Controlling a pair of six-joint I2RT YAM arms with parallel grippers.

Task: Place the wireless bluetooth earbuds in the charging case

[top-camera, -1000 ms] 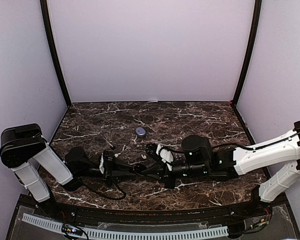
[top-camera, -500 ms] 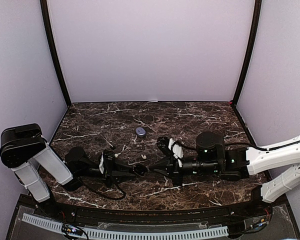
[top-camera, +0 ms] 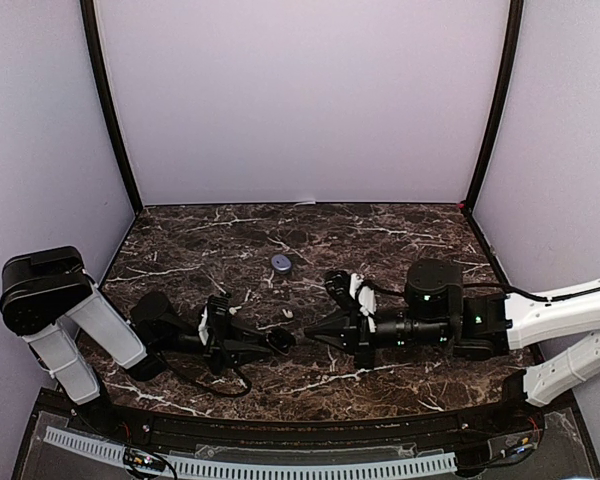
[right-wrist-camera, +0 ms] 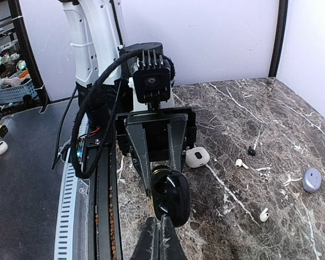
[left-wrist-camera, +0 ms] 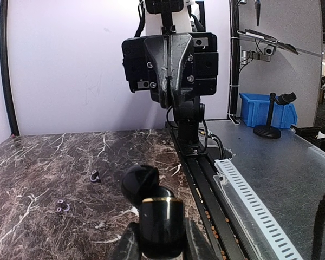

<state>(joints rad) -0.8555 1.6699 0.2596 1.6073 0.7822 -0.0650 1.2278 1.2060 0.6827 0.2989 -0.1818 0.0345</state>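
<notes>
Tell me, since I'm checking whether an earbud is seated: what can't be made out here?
- Black charging case interior: right wrist view, its own shell faces the camera.
- Right gripper: same view, mostly below the bottom edge; anything pinched between its shut fingers unseen.
- White earbud: top view, too small for detail.

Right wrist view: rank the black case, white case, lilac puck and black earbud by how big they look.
1. black case, though it is nearest the camera.
2. white case and lilac puck: too alike to rank.
3. black earbud.
</notes>
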